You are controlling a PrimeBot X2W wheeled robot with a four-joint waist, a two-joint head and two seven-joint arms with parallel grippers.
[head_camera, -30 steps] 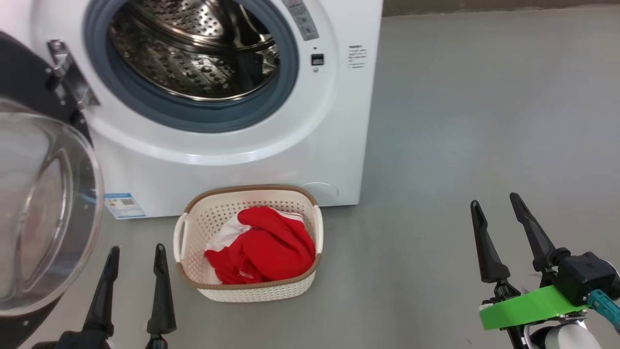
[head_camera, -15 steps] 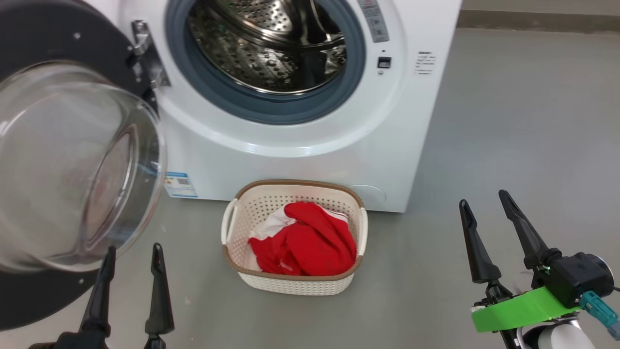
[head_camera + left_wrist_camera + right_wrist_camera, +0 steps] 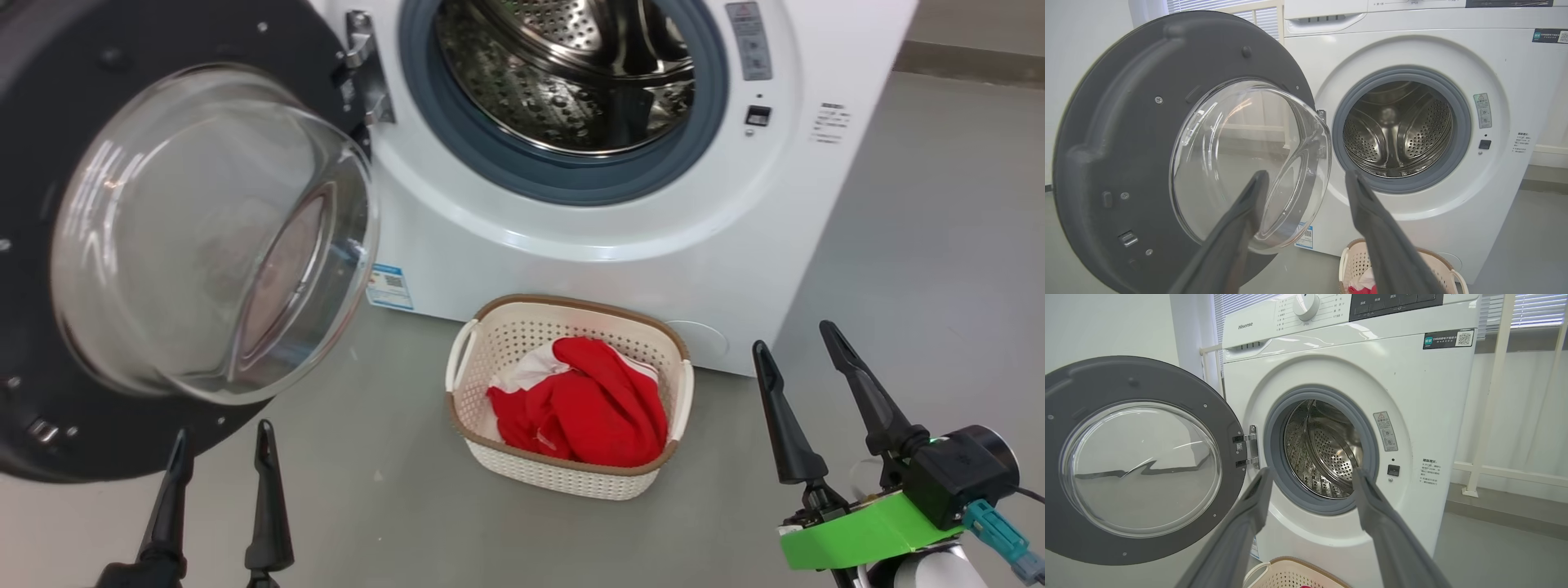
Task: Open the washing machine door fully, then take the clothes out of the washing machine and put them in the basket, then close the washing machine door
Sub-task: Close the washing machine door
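in the head view the washing machine door [image 3: 204, 237] stands swung out to the left on its hinge [image 3: 363, 65], its inner face and bulging glass bowl turned toward the robot and a little to the right, its black rim cut by the picture's left edge. the washing machine [image 3: 620, 245] faces the robot, its round mouth with the grey rubber ring [image 3: 563, 184] uncovered and the steel drum [image 3: 571, 73] showing behind it. the basket [image 3: 563, 478] sits on the floor [image 3: 898, 286] just before the machine's foot, below the mouth, its long axis running left to right and roughly along the machine's front, a handle at each short end. the clothes [image 3: 588, 408] lie bunched inside it, red with a white patch at the back left. the left claw [image 3: 221, 433] hangs low at the lower left, fingers apart and holding nothing, its tips just under the door's lower rim. the right claw [image 3: 793, 336] is at the lower right, also spread and holding nothing, well apart from the basket, with bare grey floor between them and more of it running up along the machine's right side. in the left wrist view the door fills the left half, its bowl bulging toward the machine's mouth; the left finger's tip overlaps the glass in the picture, and whether it touches cannot be told. the basket's rim peeks in at the bottom edge beneath the right finger. in the right wrist view the door shows almost flat-on, opened wide to the left of the mouth, and the spread fingers frame the drum opening, with the basket's rim at the bottom edge between them.
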